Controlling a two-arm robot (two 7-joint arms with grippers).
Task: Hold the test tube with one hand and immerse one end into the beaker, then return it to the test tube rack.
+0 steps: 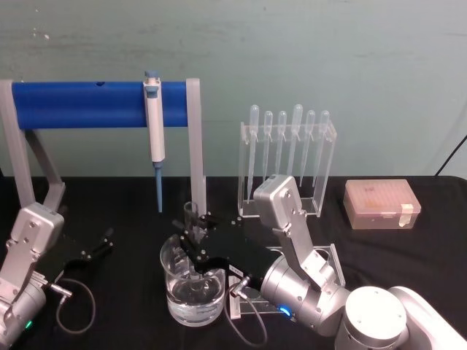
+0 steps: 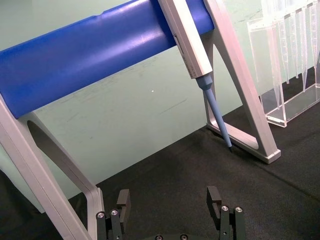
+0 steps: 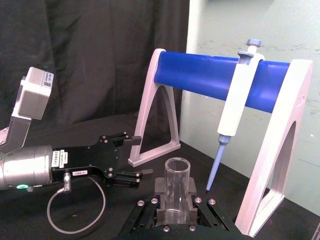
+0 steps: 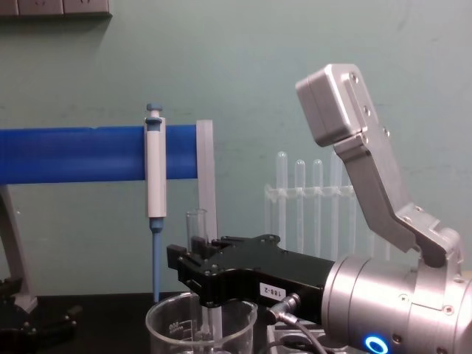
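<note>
The test tube (image 1: 191,214) stands upright, and my right gripper (image 1: 194,238) is shut on its middle. Its lower part reaches down inside the beaker (image 1: 191,292), which holds water at the bottom. Whether the tip touches the water is hard to tell. In the chest view the tube's rim (image 4: 196,221) rises above the black right gripper (image 4: 193,269), with the beaker (image 4: 177,324) just below. In the right wrist view the test tube (image 3: 177,182) sits between the fingers (image 3: 160,187). My left gripper (image 1: 98,246) rests open at the left with nothing between its fingers (image 2: 123,200).
A white-and-blue pipettor (image 1: 154,124) hangs from the blue bar stand (image 1: 80,104) right behind the beaker. A clear acrylic rack (image 1: 325,171) of pipettes stands at the back right, with a tan tip box (image 1: 381,204) beside it. A cable (image 1: 73,306) loops near the left arm.
</note>
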